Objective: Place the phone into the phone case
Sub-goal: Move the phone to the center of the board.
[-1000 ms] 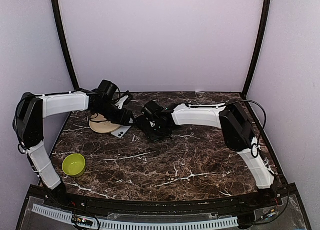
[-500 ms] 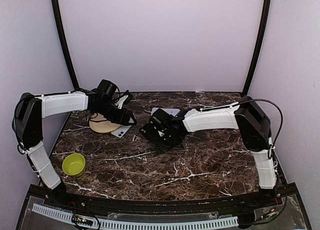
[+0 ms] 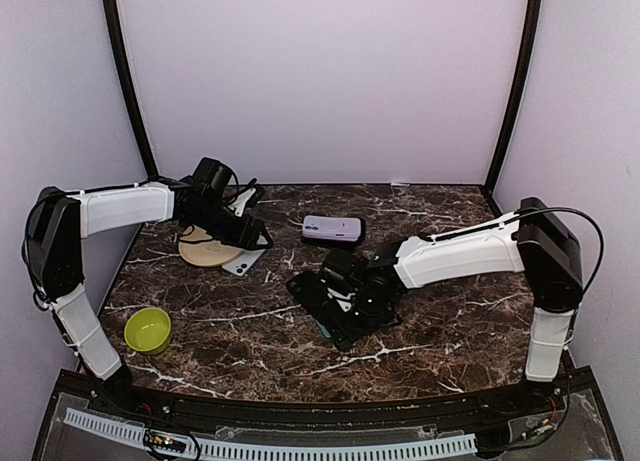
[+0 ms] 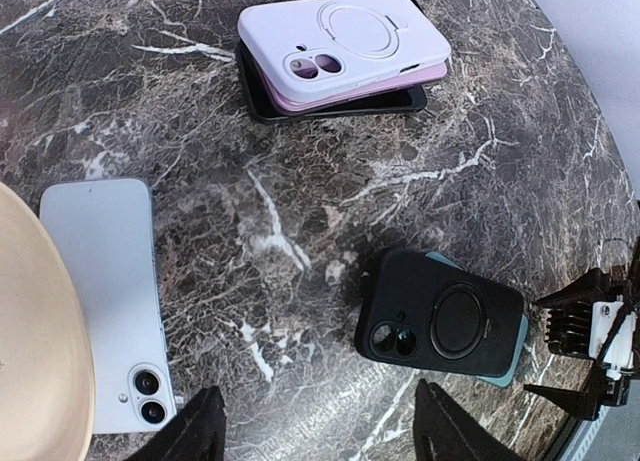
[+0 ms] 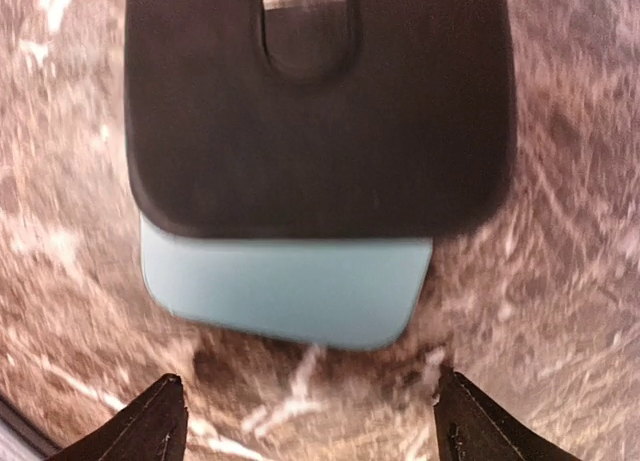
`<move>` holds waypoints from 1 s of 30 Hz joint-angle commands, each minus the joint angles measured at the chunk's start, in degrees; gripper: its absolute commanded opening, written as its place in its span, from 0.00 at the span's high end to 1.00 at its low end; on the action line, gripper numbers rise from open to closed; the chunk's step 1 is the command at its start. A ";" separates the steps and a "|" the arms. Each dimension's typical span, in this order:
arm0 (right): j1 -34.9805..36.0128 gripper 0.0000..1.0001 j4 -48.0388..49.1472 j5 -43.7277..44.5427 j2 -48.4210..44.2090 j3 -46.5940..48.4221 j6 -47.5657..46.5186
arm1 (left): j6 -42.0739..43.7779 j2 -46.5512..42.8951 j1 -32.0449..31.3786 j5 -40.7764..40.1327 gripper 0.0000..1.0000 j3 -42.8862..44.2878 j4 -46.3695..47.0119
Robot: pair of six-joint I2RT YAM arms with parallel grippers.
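A white phone [image 4: 105, 291] lies camera side up beside a tan plate; in the top view it [image 3: 243, 264] is at the back left. My left gripper [image 4: 320, 443] is open and empty, hovering over bare table between the phone and a black case [image 4: 440, 316]. The black case lies back up on a teal case [image 4: 512, 353]. My right gripper [image 5: 315, 426] is open and empty just short of the teal case [image 5: 285, 286] and the black case [image 5: 320, 101] on it. In the top view the right gripper [image 3: 342, 311] is mid-table at that pile [image 3: 316, 294].
A lavender case [image 4: 345, 46] lies on a pink and a black case at the back centre [image 3: 333, 228]. A tan plate [image 3: 205, 249] is under the left arm. A green bowl [image 3: 147, 329] stands near the front left.
My right arm has swung from the back centre towards the near middle, and the dark pile at its fingers shows nearer too. The lavender case stack is now uncovered. The left arm has hardly moved.
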 commanded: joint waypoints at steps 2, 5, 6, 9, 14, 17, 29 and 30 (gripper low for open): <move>-0.12 0.27 -6.21 -0.25 -4.84 3.29 0.16 | 1.05 -3.07 0.29 0.17 0.34 -0.75 -1.02; -0.31 0.51 -5.71 0.83 -4.12 4.87 0.19 | 1.01 -3.02 0.29 0.25 0.33 -0.72 -0.94; -0.38 0.59 -5.58 0.40 -3.20 5.46 0.05 | 1.05 -3.02 0.29 0.23 0.33 -0.73 -0.94; -0.45 0.75 -5.51 0.23 -0.06 7.26 -0.45 | 1.12 -3.00 0.29 0.19 0.33 -0.74 -1.08; -1.22 0.83 -5.91 0.64 4.37 10.27 -1.61 | 1.44 -3.11 0.29 -0.21 0.33 -0.72 -1.10; -1.84 0.83 -5.54 0.36 6.29 12.86 -2.16 | 1.45 -3.08 0.31 -0.27 0.33 -0.71 -1.06; -5.98 0.78 -2.96 -0.13 17.35 29.50 -5.75 | 1.76 -2.55 0.62 -0.39 0.33 -0.44 -0.87; -6.33 0.78 -2.51 -0.15 18.98 31.40 -6.32 | 1.76 -2.44 0.74 -0.37 0.34 -0.34 -0.88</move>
